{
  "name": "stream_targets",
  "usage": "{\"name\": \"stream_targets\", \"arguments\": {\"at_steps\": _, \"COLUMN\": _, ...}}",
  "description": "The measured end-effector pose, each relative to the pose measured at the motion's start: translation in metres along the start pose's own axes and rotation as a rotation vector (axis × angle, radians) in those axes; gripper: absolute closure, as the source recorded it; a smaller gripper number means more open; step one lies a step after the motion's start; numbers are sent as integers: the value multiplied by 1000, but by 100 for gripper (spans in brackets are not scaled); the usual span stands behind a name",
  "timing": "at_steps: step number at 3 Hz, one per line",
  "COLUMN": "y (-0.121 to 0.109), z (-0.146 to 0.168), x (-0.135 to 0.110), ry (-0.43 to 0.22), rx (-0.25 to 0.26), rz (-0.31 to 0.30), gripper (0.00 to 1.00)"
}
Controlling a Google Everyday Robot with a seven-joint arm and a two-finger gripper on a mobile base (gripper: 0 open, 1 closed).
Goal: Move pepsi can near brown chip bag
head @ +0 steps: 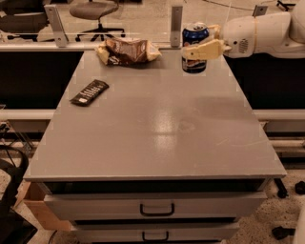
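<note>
The pepsi can (194, 47) is a blue can with a silver top, upright at the far right part of the grey table (157, 138). My gripper (202, 43) comes in from the right on a white arm and is shut on the can, one pale finger across its front. The can's base is at or above the tabletop; I cannot tell which. The brown chip bag (127, 51) lies crumpled at the far edge, left of the can, with a gap between them.
A flat black remote-like bar (89, 92) lies on the left part of the table. Metal posts (177, 19) and a rail stand along the far edge. Office chairs (93, 12) stand beyond. Drawers (157, 208) are below the front edge.
</note>
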State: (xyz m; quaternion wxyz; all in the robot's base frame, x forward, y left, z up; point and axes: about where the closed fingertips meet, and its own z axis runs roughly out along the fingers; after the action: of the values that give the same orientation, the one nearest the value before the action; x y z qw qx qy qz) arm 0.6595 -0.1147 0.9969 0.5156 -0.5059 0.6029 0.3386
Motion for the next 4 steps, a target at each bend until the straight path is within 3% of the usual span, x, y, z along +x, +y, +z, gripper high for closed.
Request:
{"name": "stream_targets", "arguments": {"at_steps": 2, "y": -79, "z": 28, "x": 14, "ry": -35, "rx": 274, "rz": 46, "gripper": 100}}
{"name": "stream_targets", "arguments": {"at_steps": 4, "y": -131, "z": 40, "x": 28, "ry": -8, "rx": 444, "rz": 38, "gripper": 100}}
